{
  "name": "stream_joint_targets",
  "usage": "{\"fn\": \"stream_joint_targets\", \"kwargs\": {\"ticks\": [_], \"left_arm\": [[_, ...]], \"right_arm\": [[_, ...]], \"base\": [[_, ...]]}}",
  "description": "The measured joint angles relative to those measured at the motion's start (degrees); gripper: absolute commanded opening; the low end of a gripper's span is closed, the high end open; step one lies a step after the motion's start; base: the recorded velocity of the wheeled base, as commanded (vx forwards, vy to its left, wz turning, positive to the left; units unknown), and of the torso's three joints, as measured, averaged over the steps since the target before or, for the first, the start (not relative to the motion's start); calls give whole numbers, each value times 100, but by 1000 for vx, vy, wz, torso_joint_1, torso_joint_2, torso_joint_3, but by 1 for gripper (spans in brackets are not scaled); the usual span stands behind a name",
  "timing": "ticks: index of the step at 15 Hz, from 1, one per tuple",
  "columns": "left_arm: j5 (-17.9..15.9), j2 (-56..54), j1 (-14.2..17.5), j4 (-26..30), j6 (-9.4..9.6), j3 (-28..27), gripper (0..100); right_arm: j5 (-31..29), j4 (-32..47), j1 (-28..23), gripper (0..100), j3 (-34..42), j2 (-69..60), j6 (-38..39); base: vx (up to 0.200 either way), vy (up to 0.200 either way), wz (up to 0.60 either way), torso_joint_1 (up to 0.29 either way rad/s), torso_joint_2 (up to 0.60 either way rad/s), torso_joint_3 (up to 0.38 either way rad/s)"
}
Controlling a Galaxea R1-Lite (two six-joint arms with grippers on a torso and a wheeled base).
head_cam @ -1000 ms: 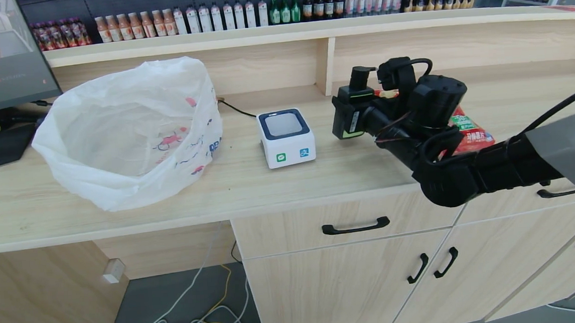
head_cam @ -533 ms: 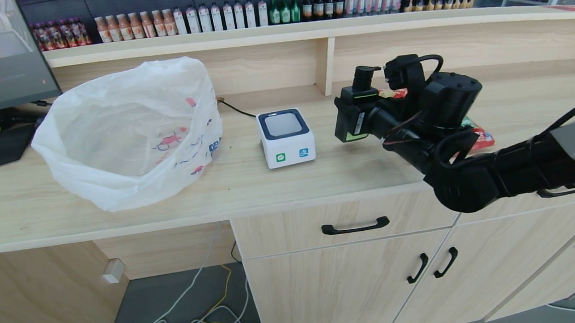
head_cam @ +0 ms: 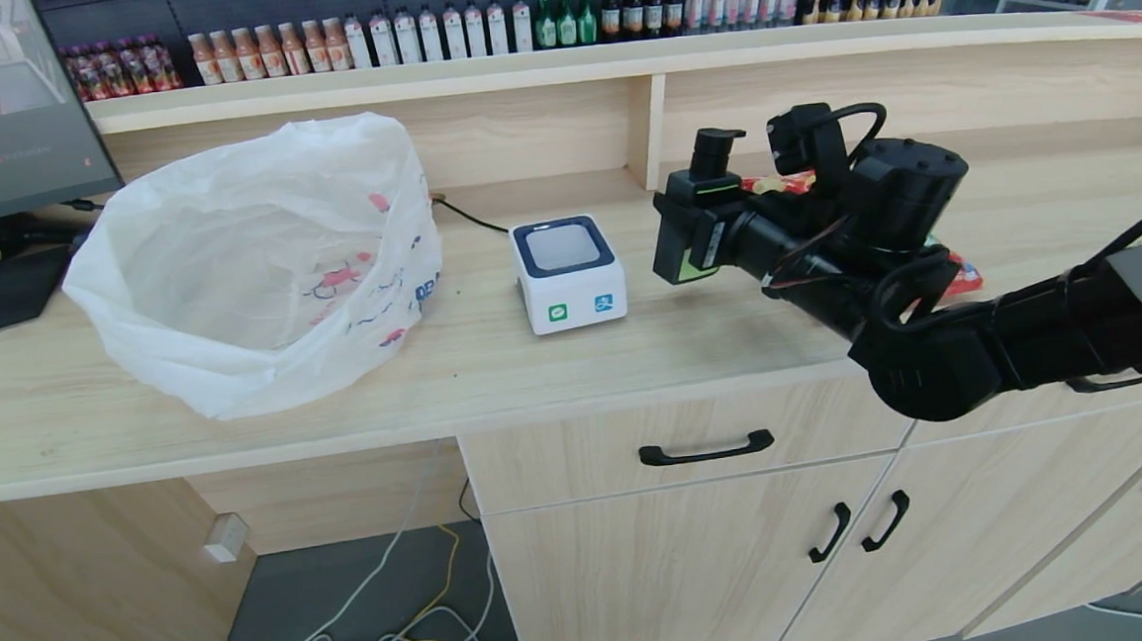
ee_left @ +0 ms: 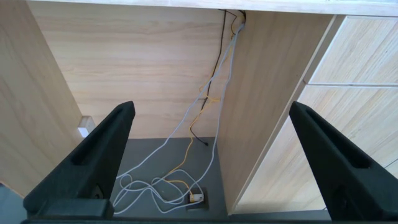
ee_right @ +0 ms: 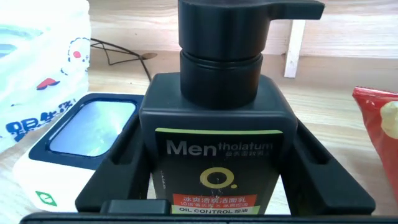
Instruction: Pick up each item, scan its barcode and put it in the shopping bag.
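Note:
A black pump bottle (head_cam: 696, 222) with a green-edged label hangs above the counter, just right of the white barcode scanner (head_cam: 568, 272). My right gripper (head_cam: 715, 237) is shut on it. The right wrist view has the bottle (ee_right: 214, 134) upright between the fingers (ee_right: 311, 158), with the scanner (ee_right: 74, 146) close beside it. The white plastic shopping bag (head_cam: 260, 265) stands open at the counter's left. A red snack packet (head_cam: 957, 275) lies on the counter behind my right arm, mostly hidden. My left gripper (ee_left: 214, 168) hangs open below counter height, facing loose cables.
A wooden counter (head_cam: 554, 371) carries everything, with a raised shelf (head_cam: 615, 60) of bottles along its back. A dark monitor (head_cam: 8, 107) stands at the far left. The scanner's cable (head_cam: 471, 218) runs toward the back wall. Drawers and cabinet doors (head_cam: 708, 451) sit below the front edge.
My right arm has shifted a little, and the held bottle has edged left toward the scanner and risen slightly. The bag and scanner have not moved.

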Motion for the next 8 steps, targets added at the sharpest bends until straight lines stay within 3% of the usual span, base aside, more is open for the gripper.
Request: {"fn": "stream_joint_targets", "kwargs": {"ticks": [3,8], "left_arm": [[0,0,0,0,0,0,100],[-2,0,0,2,0,0,100]], "right_arm": [[315,-7,-72,0,18,-39,17],[336,-11,-180,0,308,-317,134]], "base": [[0,0,0,0,0,0],[0,0,0,0,0,0]]}}
